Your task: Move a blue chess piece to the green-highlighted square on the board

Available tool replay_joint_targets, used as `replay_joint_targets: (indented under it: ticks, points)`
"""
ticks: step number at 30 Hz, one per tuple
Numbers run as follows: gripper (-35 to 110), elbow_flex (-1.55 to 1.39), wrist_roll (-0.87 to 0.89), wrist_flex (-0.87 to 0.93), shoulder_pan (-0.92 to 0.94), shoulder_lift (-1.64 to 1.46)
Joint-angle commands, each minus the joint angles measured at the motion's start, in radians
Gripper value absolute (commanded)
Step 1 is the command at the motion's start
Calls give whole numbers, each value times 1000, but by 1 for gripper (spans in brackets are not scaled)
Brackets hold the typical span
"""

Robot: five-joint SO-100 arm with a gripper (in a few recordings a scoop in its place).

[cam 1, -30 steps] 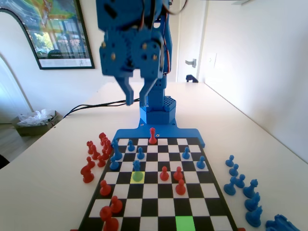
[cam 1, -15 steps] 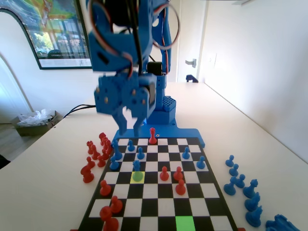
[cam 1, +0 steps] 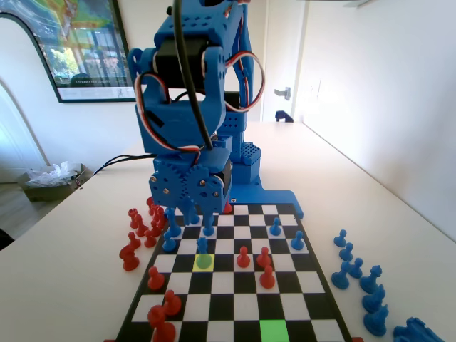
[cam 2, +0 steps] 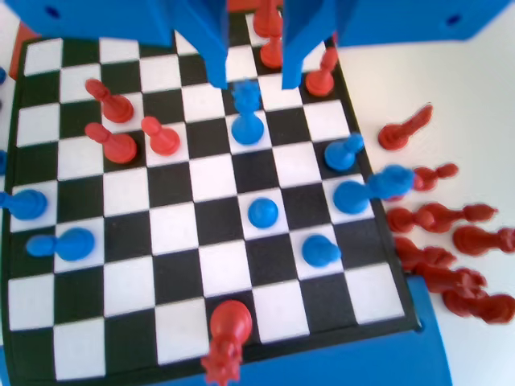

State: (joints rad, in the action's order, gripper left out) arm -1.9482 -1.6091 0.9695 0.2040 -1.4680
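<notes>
Item: the blue chess piece [cam 2: 246, 114], small moulded plastic with a jagged crown top and a round base, a little taller than the round-headed blue pawns [cam 2: 262, 212] around it.

Location: it stands upright on the yellow-lime square [cam 1: 204, 261] in the fixed view [cam 1: 203, 247], on the left half of the board [cam 1: 299, 207], a few rows in from the arm's edge. The green-highlighted square [cam 1: 272, 330] lies well apart from it, at the board's near edge in the fixed view, right of centre, and is bare.

Gripper [cam 2: 251, 80]: low over the board, its fingers [cam 2: 211, 50] only slightly apart and holding nothing. In the wrist view they hang just above the crown, one tip to each side of it, not touching as far as I can tell.

Handling, by my judgement: light, rigid, hard and smooth, so likely to slip or tip if pinched on the spiky crown. The better hold looks to be the narrower stem below the crown, fingers square to it, with a straight lift.

Hazards: red pawns [cam 2: 161, 137] stand near on the board, and more red pieces [cam 2: 438, 217] lie on the desk off the board's edge; the carry should clear them.
</notes>
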Motion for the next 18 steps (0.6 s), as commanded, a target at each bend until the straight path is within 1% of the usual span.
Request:
replay_joint_targets:
  ticks: [1,18]
  points:
    - [10,41,-3,-3,-6,-17]
    - [11,57,5,-41,-3,35]
